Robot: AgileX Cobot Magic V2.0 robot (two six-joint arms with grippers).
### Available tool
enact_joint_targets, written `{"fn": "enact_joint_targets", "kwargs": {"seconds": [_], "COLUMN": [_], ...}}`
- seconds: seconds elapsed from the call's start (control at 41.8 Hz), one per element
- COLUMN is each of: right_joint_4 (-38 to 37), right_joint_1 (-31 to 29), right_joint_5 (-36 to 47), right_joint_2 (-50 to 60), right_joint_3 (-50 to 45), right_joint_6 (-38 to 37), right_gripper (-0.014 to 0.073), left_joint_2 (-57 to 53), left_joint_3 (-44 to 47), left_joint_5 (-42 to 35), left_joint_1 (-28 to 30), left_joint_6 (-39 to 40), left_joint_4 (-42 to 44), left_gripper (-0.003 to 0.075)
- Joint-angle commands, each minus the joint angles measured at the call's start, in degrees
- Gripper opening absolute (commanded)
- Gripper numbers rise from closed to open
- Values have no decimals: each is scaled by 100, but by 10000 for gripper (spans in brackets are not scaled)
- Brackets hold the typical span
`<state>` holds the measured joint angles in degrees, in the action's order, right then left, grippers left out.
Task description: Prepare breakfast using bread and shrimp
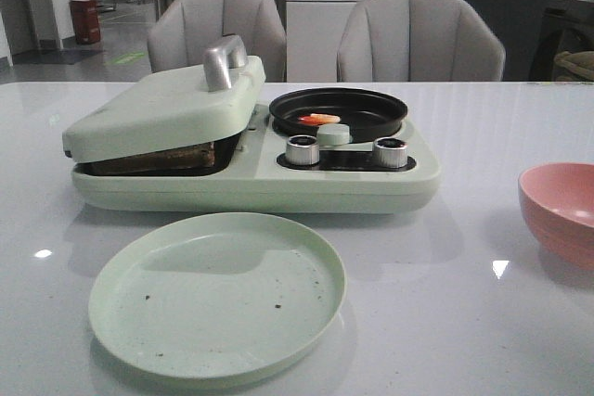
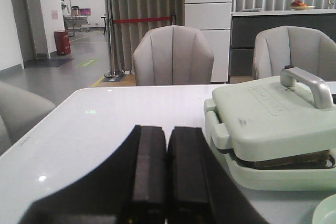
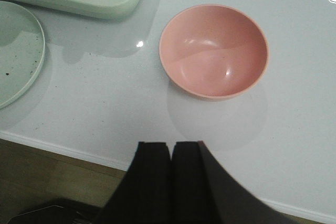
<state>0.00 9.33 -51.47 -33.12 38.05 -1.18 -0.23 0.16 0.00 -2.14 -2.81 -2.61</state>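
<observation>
Two pairs of jaws are pressed together with nothing between them: the left gripper (image 2: 167, 177) hangs low over the worktop (image 1: 483, 322) to the left of the breakfast maker (image 1: 251, 178), and the right gripper (image 3: 172, 182) hovers back over the near edge, the empty pink bowl (image 3: 213, 51) lying just ahead of it.

The bread (image 1: 158, 157) sits in the maker's left compartment as a dark brown edge under the tilted lid (image 1: 162, 108), which rests on it, not fully closed. The shrimp (image 1: 319, 120) lies in the black round pan (image 1: 339, 110) on the maker's right side, its long axis running roughly left to right across the pan.

The relation that matters is lid to left arm. The handle (image 2: 307, 83) on the lid stands ahead and to the right of the left jaws in the wrist view, so the left arm seems the nearer one for lifting it. The right arm is likely better placed for the shrimp, though the bowl and the knobs (image 1: 302, 149) stand between.

The green plate (image 1: 217, 294) lies bare in front of the maker, with open worktop to either side. The near edge sits close behind the right jaws.
</observation>
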Motion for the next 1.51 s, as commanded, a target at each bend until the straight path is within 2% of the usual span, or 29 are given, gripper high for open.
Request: {"fn": "enact_joint_targets", "kwargs": {"seconds": [0.0,0.168,0.383,0.527,0.67,0.862,1.292,1.484], "right_joint_4": [-65,-220,-349,-349,-344,-147,-55,-61], "right_joint_1": [-10,-231,-1061,-1393,-1459,-1498,-1510,-1333], "right_joint_5": [325,578,2664,4076,4828,5285,5366,5365], "right_joint_2": [-8,422,1578,2258,2895,3436,3505,3505], "right_joint_3": [156,-29,-1328,-2404,-3224,-3882,-3867,-3867], "right_joint_6": [31,36,36,36,36,31,31,31], "right_gripper": [48,48,48,48,48,48,48,48], "left_joint_2": [-115,-115,-115,-115,-115,-115,-115,-115], "left_joint_3": [29,29,29,29,29,29,29,29], "left_joint_5": [-500,-500,-500,-500,-500,-500,-500,-500], "left_joint_1": [-37,-37,-37,-37,-37,-37,-37,-37], "left_joint_6": [53,53,53,53,53,53,53,53], "left_joint_4": [-7,-7,-7,-7,-7,-7,-7,-7], "left_gripper": [101,101,101,101,101,101,101,101]}}
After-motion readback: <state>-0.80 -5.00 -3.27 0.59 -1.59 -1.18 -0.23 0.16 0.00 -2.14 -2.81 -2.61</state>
